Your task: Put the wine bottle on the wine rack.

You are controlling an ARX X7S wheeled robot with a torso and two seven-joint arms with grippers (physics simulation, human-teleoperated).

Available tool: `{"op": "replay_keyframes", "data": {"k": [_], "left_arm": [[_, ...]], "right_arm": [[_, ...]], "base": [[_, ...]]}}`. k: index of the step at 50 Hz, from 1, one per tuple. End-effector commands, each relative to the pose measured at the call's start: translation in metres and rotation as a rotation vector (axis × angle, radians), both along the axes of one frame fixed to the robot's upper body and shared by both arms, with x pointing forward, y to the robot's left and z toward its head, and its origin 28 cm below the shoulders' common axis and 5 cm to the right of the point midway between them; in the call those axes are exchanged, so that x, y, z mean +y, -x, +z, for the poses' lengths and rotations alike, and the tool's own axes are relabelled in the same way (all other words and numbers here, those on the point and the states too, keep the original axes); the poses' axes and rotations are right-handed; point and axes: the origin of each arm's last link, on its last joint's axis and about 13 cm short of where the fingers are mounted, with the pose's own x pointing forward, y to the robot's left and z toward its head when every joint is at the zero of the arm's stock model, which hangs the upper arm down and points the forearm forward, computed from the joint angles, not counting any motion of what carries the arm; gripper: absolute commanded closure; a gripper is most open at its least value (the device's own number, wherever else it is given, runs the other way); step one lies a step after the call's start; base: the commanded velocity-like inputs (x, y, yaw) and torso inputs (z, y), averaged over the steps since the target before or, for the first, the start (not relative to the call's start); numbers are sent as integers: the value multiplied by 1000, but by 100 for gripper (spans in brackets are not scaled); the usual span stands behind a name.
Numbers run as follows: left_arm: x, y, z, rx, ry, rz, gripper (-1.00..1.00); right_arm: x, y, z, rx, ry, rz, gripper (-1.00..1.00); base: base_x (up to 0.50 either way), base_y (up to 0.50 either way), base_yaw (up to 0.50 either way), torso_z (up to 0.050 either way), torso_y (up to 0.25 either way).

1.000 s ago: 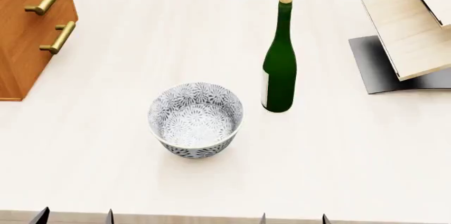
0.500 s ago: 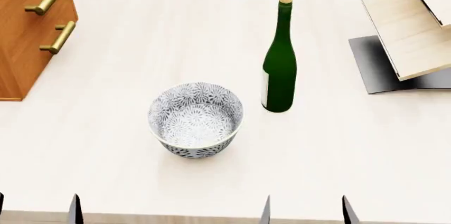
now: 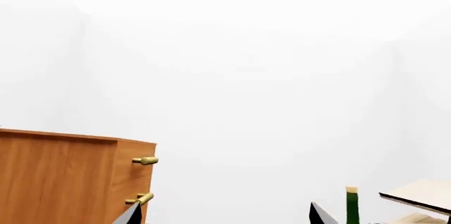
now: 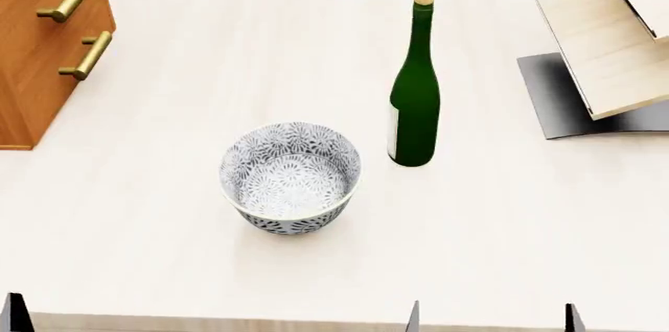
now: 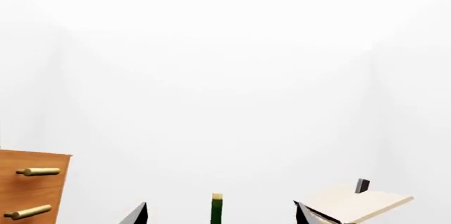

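Observation:
The dark green wine bottle (image 4: 414, 89) stands upright on the pale table, cork on top, right of the bowl. The wine rack (image 4: 606, 46), slanted light-wood boards on a dark base, sits at the far right. My right gripper (image 4: 493, 321) is open at the near table edge, well short of the bottle. In the right wrist view, my right gripper (image 5: 221, 220) frames the bottle neck (image 5: 216, 209) far ahead between its tips. My left gripper (image 3: 225, 218) is open and empty. Only one of its fingertips (image 4: 12, 315) shows in the head view.
A patterned grey-white bowl (image 4: 290, 177) stands left of the bottle, nearer to me. An orange-brown cabinet (image 4: 42, 42) with brass handles fills the far left corner. Table surface (image 4: 491, 214) lies between my right gripper and the bottle.
The left fingertips have slid left, one leaving the head view. The right fingertips have shifted right and stand wider apart. Bottle, bowl and rack have not moved.

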Motion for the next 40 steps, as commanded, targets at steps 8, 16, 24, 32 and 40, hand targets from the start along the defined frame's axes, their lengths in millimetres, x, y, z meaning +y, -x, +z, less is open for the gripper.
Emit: {"op": "replay_keyframes", "data": {"k": [8, 16, 24, 32, 40], "left_arm": [[1, 15, 7, -164, 23, 12, -100], [2, 14, 7, -154, 34, 5, -100], [2, 14, 7, -149, 32, 9, -100], [0, 13, 6, -145, 21, 7, -100], [0, 14, 6, -147, 17, 9, -100]], "right_arm": [[-1, 11, 6, -125, 7, 6, -100], [-1, 11, 5, -116, 11, 6, -100], [-2, 9, 4, -108, 12, -1, -100], [-1, 8, 2, -103, 16, -3, -100], [-1, 8, 2, -97, 15, -9, -100]], "base": [[0, 0, 0, 0, 0], [160, 0, 0, 0, 0], [295, 0, 0, 0, 0], [287, 0, 0, 0, 0], [275, 0, 0, 0, 0]]}}
